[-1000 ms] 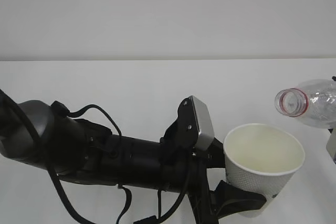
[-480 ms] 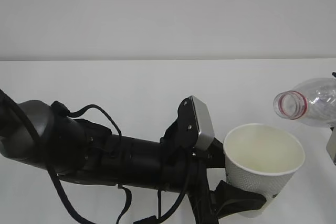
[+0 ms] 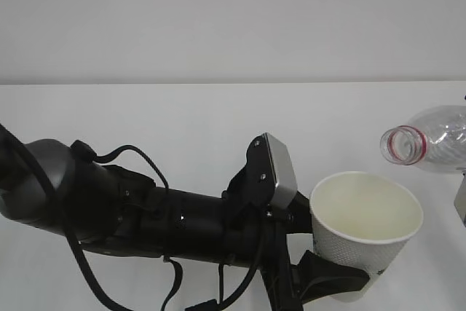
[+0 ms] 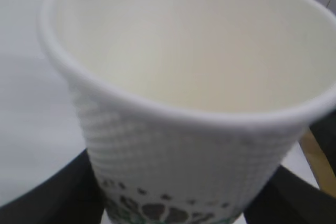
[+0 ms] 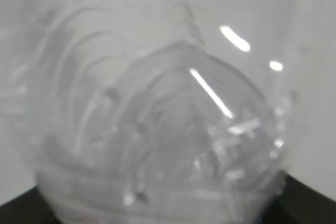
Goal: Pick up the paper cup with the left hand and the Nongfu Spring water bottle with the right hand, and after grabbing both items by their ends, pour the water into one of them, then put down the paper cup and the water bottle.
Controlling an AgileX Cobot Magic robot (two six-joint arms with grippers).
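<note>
The white dimpled paper cup (image 3: pixel 366 232) stands upright in the air, its cream inside facing up, with my left gripper (image 3: pixel 331 253) shut on its lower wall. In the left wrist view the cup (image 4: pixel 189 77) fills the frame, with dark fingers (image 4: pixel 47 195) on either side of its base. The clear Nongfu Spring water bottle (image 3: pixel 433 140) lies tilted up and to the right of the cup. Its red-ringed mouth points left, just outside the rim. My right gripper (image 5: pixel 168 205) is shut on the bottle (image 5: pixel 157 129), which fills that view as a blur. No water stream shows.
The white table (image 3: pixel 182 121) runs back to a pale wall (image 3: pixel 218 20). My black left arm (image 3: pixel 145 216), with its cables and grey camera box (image 3: pixel 280 172), crosses the lower left. A grey part of the right arm (image 3: pixel 460 205) shows at the right edge.
The bottle's mouth has dipped a little and shifted slightly. The cup and the left arm have stayed still.
</note>
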